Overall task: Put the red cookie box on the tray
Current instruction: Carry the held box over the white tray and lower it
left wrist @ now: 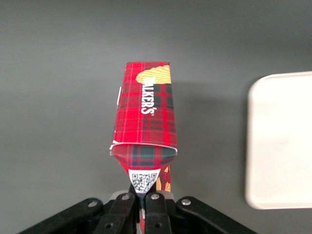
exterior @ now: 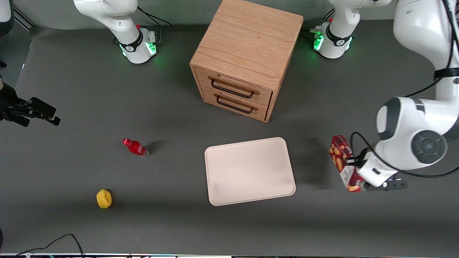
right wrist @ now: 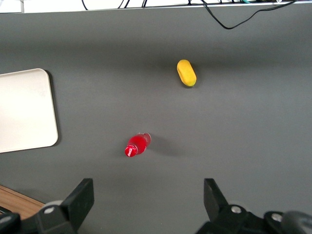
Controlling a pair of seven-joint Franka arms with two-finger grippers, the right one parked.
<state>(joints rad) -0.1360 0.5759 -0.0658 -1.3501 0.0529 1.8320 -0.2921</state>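
Dark grey matting covered the whole table [exterior: 71, 222]. Toward the parked arm's end, a yellow object [exterior: 104, 198] and a small red bottle [exterior: 135, 147] were seen. A wooden drawer cabinet [exterior: 244, 59] stood mid-table, and the tray [exterior: 249, 171] lay in front of it, nearer the front camera, bare. Toward the working arm's end, the red cookie box [exterior: 343, 163] was held by the gripper [left wrist: 142, 201], apparently lifted off the mat and not yet over the tray. The jaws were closed narrowly on the box's end flap. The box was judged light and thin-walled, easily crushed or swung when pinched at one end; a grip across its middle would be steadier.
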